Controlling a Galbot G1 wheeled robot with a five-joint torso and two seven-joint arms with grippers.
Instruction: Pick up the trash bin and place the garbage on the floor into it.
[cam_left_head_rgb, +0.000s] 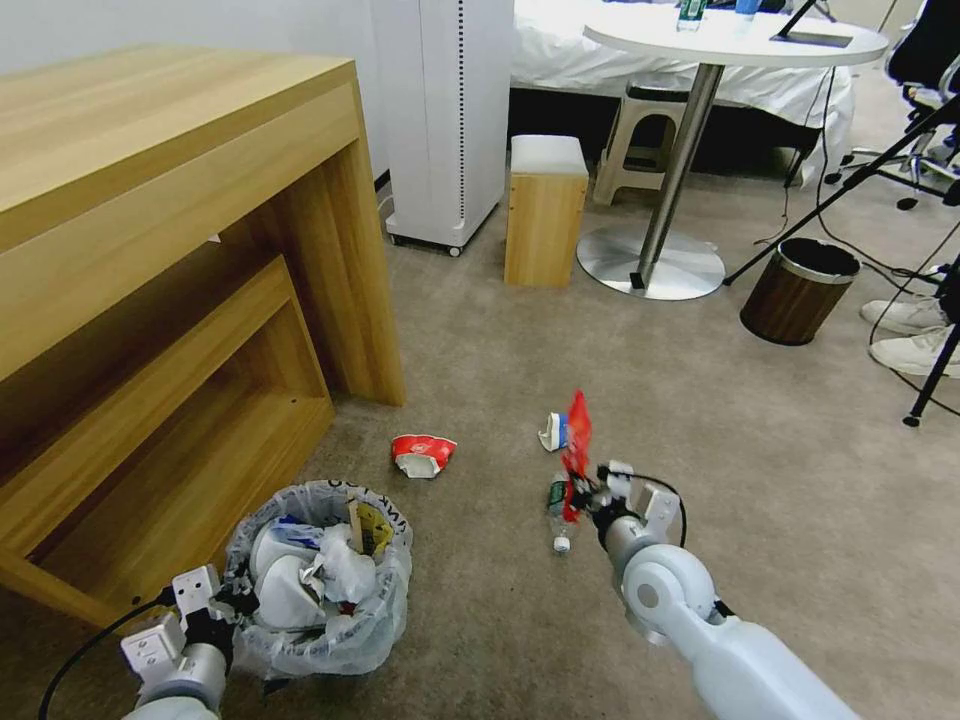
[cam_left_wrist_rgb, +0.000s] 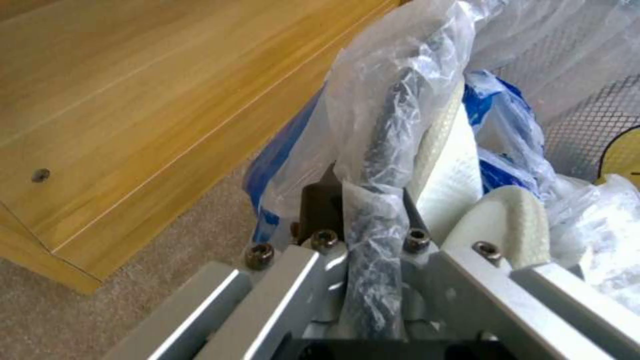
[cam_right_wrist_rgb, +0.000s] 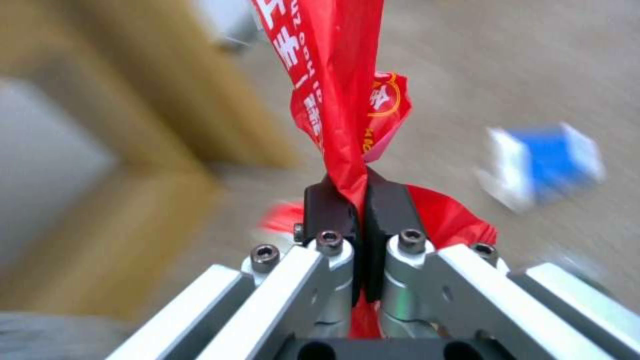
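Observation:
The trash bin (cam_left_head_rgb: 320, 580), lined with a crinkly whitish bag and holding white slippers, paper and a wooden stick, sits low at the near left. My left gripper (cam_left_head_rgb: 232, 603) is shut on its bagged rim (cam_left_wrist_rgb: 377, 200). My right gripper (cam_left_head_rgb: 585, 500) is shut on a red packet (cam_left_head_rgb: 577, 440), which sticks up from the black pads (cam_right_wrist_rgb: 330, 207) above the beige carpet floor (cam_left_head_rgb: 800, 480). A green-labelled bottle (cam_left_head_rgb: 558, 510) lies just left of that gripper. A blue-white cup (cam_left_head_rgb: 552, 431) and a crushed red-white cup (cam_left_head_rgb: 422, 453) lie farther out on the floor.
A wooden desk (cam_left_head_rgb: 180, 230) with a low shelf stands on the left, close to the bin. Farther back are a small wooden stool (cam_left_head_rgb: 545, 215), a round table's steel base (cam_left_head_rgb: 655, 262), a brown wood-grain bin (cam_left_head_rgb: 798, 290), tripod legs and a person's white shoes (cam_left_head_rgb: 915, 335).

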